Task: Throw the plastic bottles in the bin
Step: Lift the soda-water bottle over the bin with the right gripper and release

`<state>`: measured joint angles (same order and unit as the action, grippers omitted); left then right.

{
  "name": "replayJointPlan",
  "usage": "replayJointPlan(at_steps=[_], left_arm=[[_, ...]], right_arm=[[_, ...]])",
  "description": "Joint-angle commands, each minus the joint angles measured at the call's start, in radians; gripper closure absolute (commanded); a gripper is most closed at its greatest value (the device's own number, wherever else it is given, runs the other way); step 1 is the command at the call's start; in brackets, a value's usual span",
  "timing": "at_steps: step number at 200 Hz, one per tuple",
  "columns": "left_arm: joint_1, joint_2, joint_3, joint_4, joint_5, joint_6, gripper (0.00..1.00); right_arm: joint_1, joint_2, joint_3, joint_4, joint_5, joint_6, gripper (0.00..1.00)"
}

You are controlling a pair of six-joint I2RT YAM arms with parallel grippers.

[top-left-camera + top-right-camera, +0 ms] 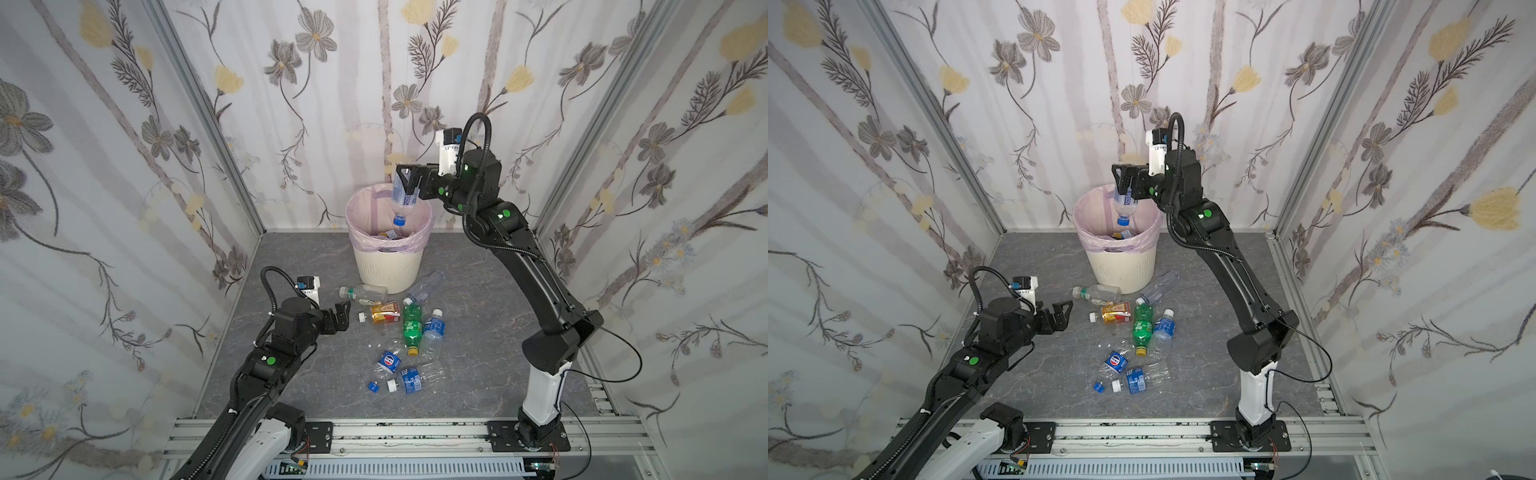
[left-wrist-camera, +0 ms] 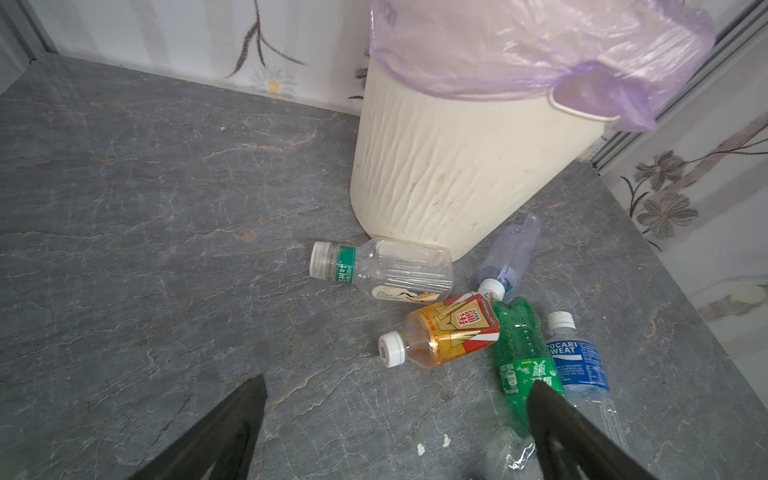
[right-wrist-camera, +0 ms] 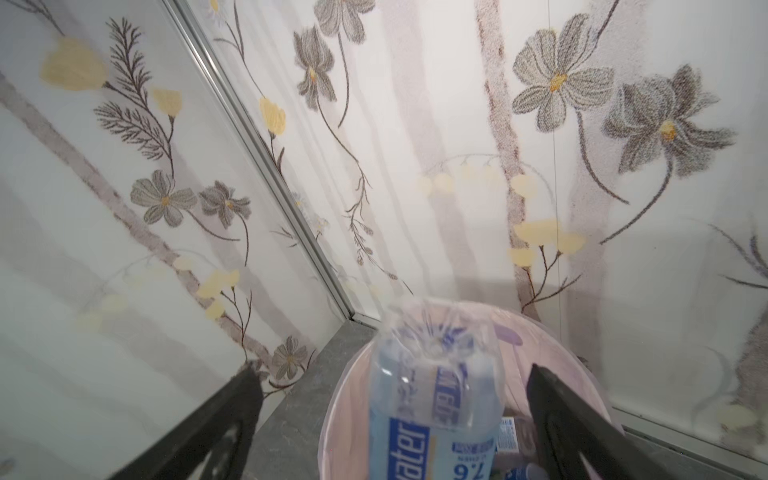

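The bin (image 1: 386,270) stands at the back wall, cream with a lilac liner, and holds some bottles. My right gripper (image 1: 405,179) hangs over its rim with jaws open. A clear bottle with a blue label (image 1: 401,199) sits neck down between them, with a gap on each side in the right wrist view (image 3: 432,407). Several plastic bottles lie on the floor in front of the bin: a clear one (image 2: 395,266), a red-orange one (image 2: 449,332) and a green one (image 2: 519,353). My left gripper (image 1: 343,313) is open and empty, low and just left of them.
A blue cap (image 1: 372,386) and a white cap (image 1: 392,386) are on the necks of the front bottles. Flowered walls close in the grey floor on three sides. A metal rail (image 1: 415,432) with both arm bases runs along the front edge.
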<state>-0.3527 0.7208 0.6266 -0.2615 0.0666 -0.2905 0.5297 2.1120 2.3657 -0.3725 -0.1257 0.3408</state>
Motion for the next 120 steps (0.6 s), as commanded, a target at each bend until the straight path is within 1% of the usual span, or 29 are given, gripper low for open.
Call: replayJointPlan(at_steps=[1,13,42,54,75,94,120], left_arm=[[0.0,-0.019,0.012,0.005,0.057,0.007,0.0],[0.0,-0.021,0.012,0.005,0.061,0.013,0.0],[0.0,0.012,0.022,0.004,0.092,0.049,0.0],[-0.001,0.03,0.029,0.004,0.14,0.069,0.0],[-0.006,0.06,0.043,0.001,0.27,0.105,0.0],[-0.044,0.078,0.054,-0.003,0.274,0.131,0.0],[-0.148,0.108,0.07,-0.014,0.24,0.171,0.01]], right_arm=[[-0.02,-0.002,0.01,-0.112,-0.043,0.02,0.0],[-0.024,-0.065,-0.078,-0.098,-0.049,-0.001,0.0],[-0.027,-0.271,-0.409,0.041,-0.072,-0.021,0.0],[-0.03,-0.342,-0.521,0.068,-0.084,-0.019,0.0],[-0.031,-0.45,-0.686,0.073,-0.079,-0.016,0.0],[-0.035,-0.567,-0.853,0.085,-0.061,-0.014,0.0],[-0.046,-0.688,-1.062,0.091,-0.026,-0.01,0.0]])
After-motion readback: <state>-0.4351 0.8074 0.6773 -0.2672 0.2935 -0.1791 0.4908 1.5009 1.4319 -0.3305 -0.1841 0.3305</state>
